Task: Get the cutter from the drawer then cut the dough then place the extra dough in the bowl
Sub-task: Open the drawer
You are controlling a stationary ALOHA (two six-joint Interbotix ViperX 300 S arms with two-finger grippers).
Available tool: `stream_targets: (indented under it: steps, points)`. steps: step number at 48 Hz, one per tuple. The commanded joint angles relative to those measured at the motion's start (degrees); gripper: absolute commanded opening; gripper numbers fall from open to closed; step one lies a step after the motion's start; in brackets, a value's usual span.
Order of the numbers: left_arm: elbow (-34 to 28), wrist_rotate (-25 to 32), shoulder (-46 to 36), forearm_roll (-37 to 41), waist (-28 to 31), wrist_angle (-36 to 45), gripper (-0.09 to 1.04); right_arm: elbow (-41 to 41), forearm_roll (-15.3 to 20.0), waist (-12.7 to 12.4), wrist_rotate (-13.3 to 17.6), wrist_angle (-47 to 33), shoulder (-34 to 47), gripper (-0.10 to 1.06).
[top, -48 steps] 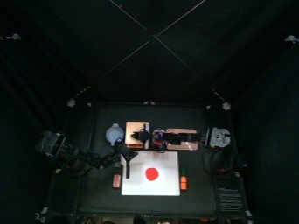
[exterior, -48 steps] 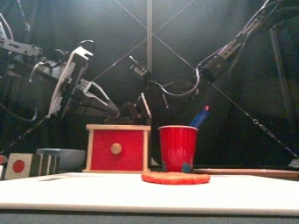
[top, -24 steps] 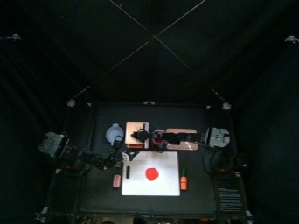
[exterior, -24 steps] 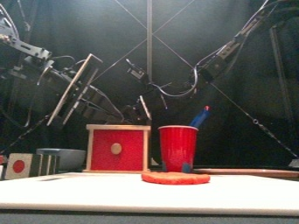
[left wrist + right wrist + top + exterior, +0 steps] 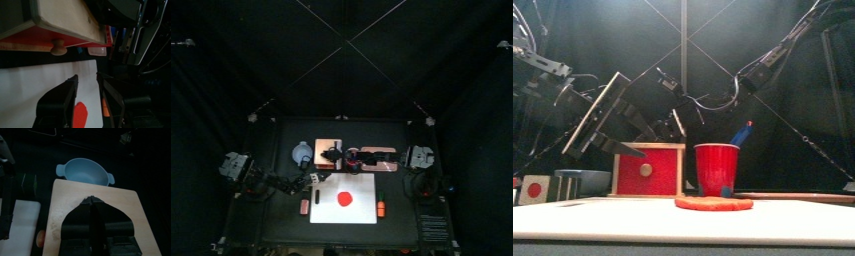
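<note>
Holding left gripper (image 5: 86, 76) low in front of the box (image 5: 67, 17), fingers released with a narrow gap between them and nothing in it. Pointing that gap toward the red drawer front (image 5: 647, 172), with the knob (image 5: 59, 48) near but apart from the fingertips. Showing the drawer front flush with the box in the left wrist view.

Holding right gripper (image 5: 91, 199) out past the middle and over the box top, fingers clenched tip to tip on nothing. Cannot tell whether touching the wood. Facing the bowl (image 5: 85, 171), which is sitting just beyond the box's far end, on the table's left side.

Leaving dough (image 5: 714, 203) lying flat as a red disc near the middle of the board (image 5: 684, 218), in front of the box and well apart from both grippers. Showing cup (image 5: 718, 168) standing upright just right of the box and behind the dough, with a blue pen (image 5: 743, 133) sticking up out of it.
</note>
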Motion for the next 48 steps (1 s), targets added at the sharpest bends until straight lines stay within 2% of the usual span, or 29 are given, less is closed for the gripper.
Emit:
stream_targets:
  steps: [1, 16, 48]
  points:
    - [-0.5, 0.0, -0.4, -0.1, 1.0, 0.4, 0.87, -0.7, 0.0, 0.1, -0.1, 0.3, -1.2, 0.03]
    - [-0.6, 0.5, 1.7, -0.7, 6.6, 0.4, 0.87, -0.9, 0.1, 0.7, 0.0, 0.9, -1.2, 0.03]
    - [-2.8, 1.8, 6.3, -0.1, 9.3, 0.4, 0.86, -1.3, 0.1, 2.0, 0.0, 0.8, -1.2, 0.03]
